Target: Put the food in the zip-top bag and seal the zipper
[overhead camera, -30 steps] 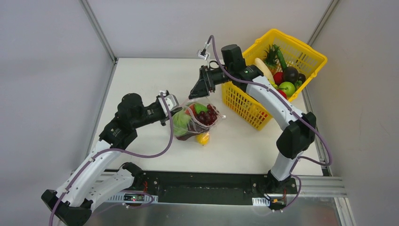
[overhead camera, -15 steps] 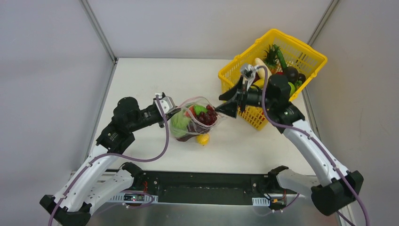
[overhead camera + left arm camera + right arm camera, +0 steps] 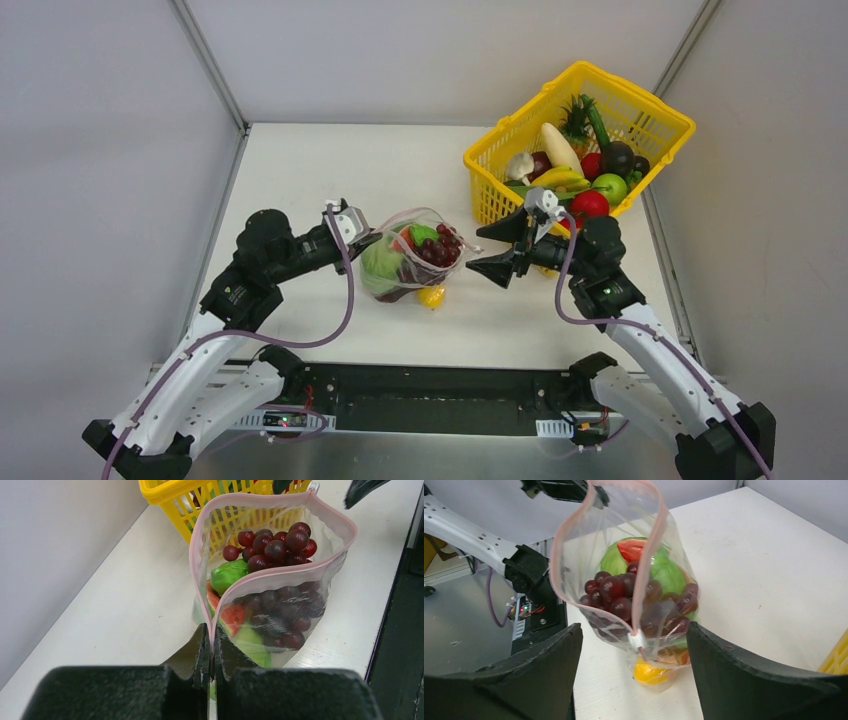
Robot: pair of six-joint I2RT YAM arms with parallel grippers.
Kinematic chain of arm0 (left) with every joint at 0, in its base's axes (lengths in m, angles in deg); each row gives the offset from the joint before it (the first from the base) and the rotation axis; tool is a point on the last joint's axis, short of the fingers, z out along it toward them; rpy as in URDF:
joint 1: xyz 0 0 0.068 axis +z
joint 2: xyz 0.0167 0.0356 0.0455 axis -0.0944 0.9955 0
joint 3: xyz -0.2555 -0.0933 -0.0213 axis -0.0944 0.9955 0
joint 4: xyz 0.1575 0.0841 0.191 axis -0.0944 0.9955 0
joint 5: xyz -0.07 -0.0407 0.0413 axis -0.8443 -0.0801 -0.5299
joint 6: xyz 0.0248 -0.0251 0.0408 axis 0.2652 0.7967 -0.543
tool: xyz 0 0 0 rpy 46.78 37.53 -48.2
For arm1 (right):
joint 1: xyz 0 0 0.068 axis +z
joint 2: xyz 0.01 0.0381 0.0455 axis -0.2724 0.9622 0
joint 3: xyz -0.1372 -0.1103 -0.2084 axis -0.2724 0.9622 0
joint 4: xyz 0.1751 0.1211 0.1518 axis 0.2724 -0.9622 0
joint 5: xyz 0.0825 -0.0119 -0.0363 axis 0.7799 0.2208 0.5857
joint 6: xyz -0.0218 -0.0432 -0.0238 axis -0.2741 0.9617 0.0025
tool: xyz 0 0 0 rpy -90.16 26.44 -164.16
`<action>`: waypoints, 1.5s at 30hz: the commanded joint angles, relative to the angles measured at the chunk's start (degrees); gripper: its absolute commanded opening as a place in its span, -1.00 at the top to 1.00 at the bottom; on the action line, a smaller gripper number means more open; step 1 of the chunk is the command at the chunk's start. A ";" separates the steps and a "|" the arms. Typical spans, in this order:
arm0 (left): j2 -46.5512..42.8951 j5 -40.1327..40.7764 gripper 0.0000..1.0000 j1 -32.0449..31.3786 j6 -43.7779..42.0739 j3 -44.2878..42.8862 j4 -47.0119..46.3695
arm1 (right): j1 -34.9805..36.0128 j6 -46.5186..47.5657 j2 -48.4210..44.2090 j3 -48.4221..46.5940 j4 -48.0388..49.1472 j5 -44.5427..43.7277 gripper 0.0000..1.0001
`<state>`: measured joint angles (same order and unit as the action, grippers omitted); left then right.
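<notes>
The right gripper [image 3: 474, 252] is released, its jaws spread wide and empty. It points left at the bag [image 3: 420, 258], which stands on the counter [image 3: 300, 180] just beyond its fingertips. The white slider [image 3: 636, 641] at the bag's nearer end sits centred between the jaws. From there the zipper [image 3: 566, 545] runs away to the left gripper [image 3: 210, 637], which is clenched on the strip's far end. The mouth gapes over grapes [image 3: 616, 592] and a cabbage [image 3: 669, 572]. The zipper's long axis runs from gripper to gripper, so the right arm looks best placed to take the slider.

Food [image 3: 437, 246] in bag [image 3: 280, 577], left of basket [image 3: 497, 205]
</notes>
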<state>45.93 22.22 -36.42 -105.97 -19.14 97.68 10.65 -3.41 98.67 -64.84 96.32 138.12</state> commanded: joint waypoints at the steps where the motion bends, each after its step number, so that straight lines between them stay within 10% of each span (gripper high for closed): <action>1: -1.78 -1.20 1.00 0.59 0.54 -1.45 -2.26 | 0.02 2.84 3.11 0.89 5.86 -2.33 -0.53; 17: -1.51 -1.99 1.00 0.55 1.15 -1.55 -2.88 | 0.06 -4.15 6.85 10.55 32.76 1.88 -0.18; 22: -2.18 -1.67 1.00 0.58 1.16 -1.55 -2.68 | 0.04 -3.76 8.69 9.81 33.24 2.93 0.14; 45: -1.99 -1.07 1.00 0.59 0.99 -2.27 -1.83 | 0.05 -2.48 9.75 11.32 34.08 4.17 0.24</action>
<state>44.71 21.83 -36.42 -105.54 -19.16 98.88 10.65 -6.88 108.29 -52.99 126.79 140.37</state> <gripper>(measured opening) 0.016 0.373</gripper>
